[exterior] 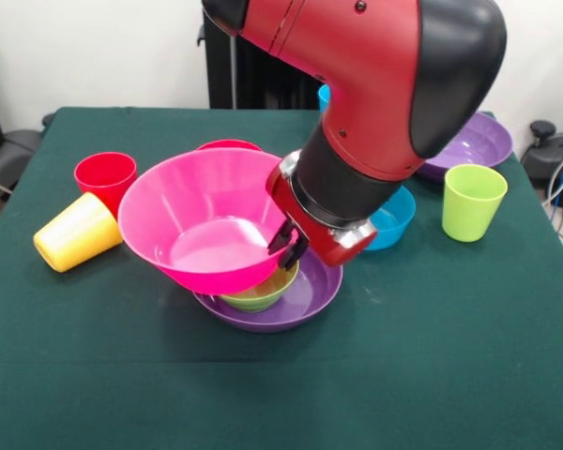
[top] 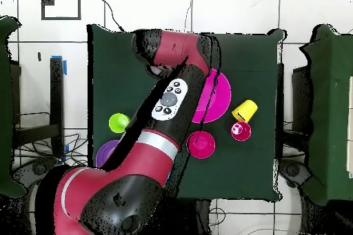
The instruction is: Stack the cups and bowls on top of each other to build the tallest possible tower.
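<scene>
Green-clothed table (exterior: 432, 375). Nearest, a purple bowl (exterior: 310, 302) holds the green bowl (exterior: 263, 292); the tilted pink bowl (exterior: 202, 220) rests on them, its rim pinched by the gripper (exterior: 286, 246). Likely light, stiff and slippery; best gripped at the rim. Cups stand behind.

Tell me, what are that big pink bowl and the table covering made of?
The pink bowl looks like glossy moulded plastic: bright highlights run along its smooth rim and inner wall, and the colour is even all through. The table seems covered in a dark green matte cloth, felt perhaps: it shows no shine at all. The weave is too fine to tell.
</scene>
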`<state>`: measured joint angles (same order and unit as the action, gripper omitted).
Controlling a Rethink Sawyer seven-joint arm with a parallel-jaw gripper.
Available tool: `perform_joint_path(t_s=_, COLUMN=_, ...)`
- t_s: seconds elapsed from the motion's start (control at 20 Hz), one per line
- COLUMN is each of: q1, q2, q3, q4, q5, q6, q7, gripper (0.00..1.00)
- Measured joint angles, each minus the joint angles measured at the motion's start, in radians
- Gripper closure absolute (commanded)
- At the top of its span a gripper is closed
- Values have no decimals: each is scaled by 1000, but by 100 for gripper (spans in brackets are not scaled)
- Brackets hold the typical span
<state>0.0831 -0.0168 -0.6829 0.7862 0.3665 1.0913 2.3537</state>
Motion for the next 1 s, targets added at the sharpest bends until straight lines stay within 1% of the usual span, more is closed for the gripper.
perform_joint_path(t_s=0.05, q1=-1, q2=2, q3=0, q4=-5, q5=1, q6=1, q7=0, gripper=100)
perform_joint_path(t_s=0.1, q1=-2, q2=8, q3=0, q4=-22, q5=8, q6=1, q7=0, gripper=0)
perform_joint_path(t_s=0.3, q1=-2, q2=13, q3=1, q4=-27, q5=19, q6=1, q7=0, gripper=0)
perform_joint_path(t_s=0.75, q1=-2, q2=16, q3=14, q4=-24, q5=83, q6=1, q7=0, gripper=0)
perform_joint_path(t_s=1.0, q1=-2, q2=16, q3=14, q4=-24, q5=87, q6=2, q7=0, gripper=0)
